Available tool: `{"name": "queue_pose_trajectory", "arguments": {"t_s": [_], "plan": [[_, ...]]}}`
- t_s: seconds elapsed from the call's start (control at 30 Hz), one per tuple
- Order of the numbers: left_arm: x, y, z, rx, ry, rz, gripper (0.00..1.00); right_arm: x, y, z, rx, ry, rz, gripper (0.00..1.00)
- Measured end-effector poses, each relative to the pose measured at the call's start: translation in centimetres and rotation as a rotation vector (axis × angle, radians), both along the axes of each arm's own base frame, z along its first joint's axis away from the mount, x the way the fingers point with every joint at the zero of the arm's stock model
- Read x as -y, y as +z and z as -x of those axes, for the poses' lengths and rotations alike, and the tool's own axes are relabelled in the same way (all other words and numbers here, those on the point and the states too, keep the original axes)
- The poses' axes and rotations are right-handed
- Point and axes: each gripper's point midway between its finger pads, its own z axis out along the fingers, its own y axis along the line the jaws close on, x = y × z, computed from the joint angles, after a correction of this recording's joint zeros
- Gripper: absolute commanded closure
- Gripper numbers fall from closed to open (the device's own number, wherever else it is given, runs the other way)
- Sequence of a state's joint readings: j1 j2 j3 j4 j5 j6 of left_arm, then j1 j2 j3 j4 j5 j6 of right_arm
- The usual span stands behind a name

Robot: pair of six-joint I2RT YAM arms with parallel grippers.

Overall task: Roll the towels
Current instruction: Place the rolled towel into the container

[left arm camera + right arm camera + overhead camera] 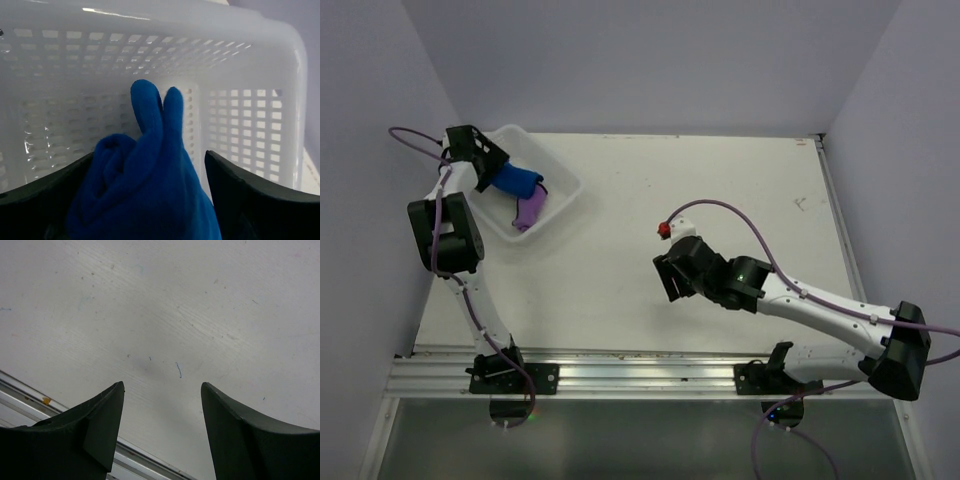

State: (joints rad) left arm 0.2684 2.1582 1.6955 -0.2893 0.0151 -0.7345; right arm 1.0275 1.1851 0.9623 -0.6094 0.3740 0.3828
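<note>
Hiding or cut off: in the left wrist view the near end of the blue towel [145, 200] runs off the bottom edge, and both dark fingers [45, 200] are cropped there too. From above, the tips of the left jaws merge with the dark wrist housing at the upper left of the frame and cannot be picked apart. The purple towel [529, 211] shows only from above and small, so whether it is neatly rolled cannot be told.
Left jaws: spread, one finger on each side of the blue towel. The lower-left finger lies against the cloth. A strip of the white basket [240, 125] wall shows between the cloth and the lower-right finger.
Right jaws: spread with nothing between them, over bare tabletop [175, 315] near the middle of the top view, well apart from the basket.
Blue towel, place: inside the basket at the upper left of the top view, lying between the left jaws.
Blue towel, axis: its long axis runs away from the wrist camera, up the frame, ending in two rounded lobes toward the far basket wall. A rolled spiral shows at its lower left. From above it lies roughly left to right.
Purple towel, place and axis: in the same basket, just below and right of the blue one, slanting from upper right to lower left, clear of both jaws.
</note>
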Motion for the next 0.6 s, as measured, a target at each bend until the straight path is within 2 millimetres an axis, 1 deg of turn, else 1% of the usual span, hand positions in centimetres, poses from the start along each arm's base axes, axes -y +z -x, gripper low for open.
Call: {"name": "queue_pose_trajectory", "arguments": {"t_s": [0.07,0.17,0.23,0.3,0.37,0.43,0.5,0.53,0.57,0.6], "plan": [[-0.1,0.4,-0.2,0.017,0.002,-0.006,0.0,-0.1,-0.2,0.0,-0.008,0.002,0.0,0.33],[-0.3,0.9,-0.3,0.023,-0.005,-0.018,0.0,-0.1,-0.3,0.0,-0.031,0.006,-0.015,0.31],[-0.6,1.6,-0.5,0.023,-0.007,-0.031,0.0,0.0,-0.3,-0.3,-0.049,-0.004,-0.031,0.27],[-1.0,2.9,-0.6,0.035,-0.011,-0.054,0.0,0.3,-0.3,-0.8,-0.066,-0.026,-0.055,0.18],[-1.2,4.1,-0.5,0.045,-0.015,-0.071,0.0,0.9,0.0,-2.0,-0.079,-0.071,-0.097,0.06],[-1.2,5.5,0.1,0.047,-0.024,-0.086,0.0,1.7,0.4,-3.4,-0.084,-0.124,-0.137,0.04],[-1.1,7.0,0.9,0.046,-0.036,-0.102,0.01,2.8,1.3,-5.0,-0.077,-0.192,-0.163,0.03],[-1.0,7.9,1.5,0.046,-0.042,-0.109,0.0,3.2,2.0,-5.8,-0.067,-0.219,-0.175,0.03],[-0.9,8.9,2.1,0.053,-0.048,-0.12,0.0,3.3,3.2,-6.9,-0.041,-0.246,-0.188,0.01],[-0.7,9.9,2.8,0.059,-0.054,-0.13,0.0,3.5,3.8,-7.4,-0.026,-0.26,-0.194,0.01]]}}
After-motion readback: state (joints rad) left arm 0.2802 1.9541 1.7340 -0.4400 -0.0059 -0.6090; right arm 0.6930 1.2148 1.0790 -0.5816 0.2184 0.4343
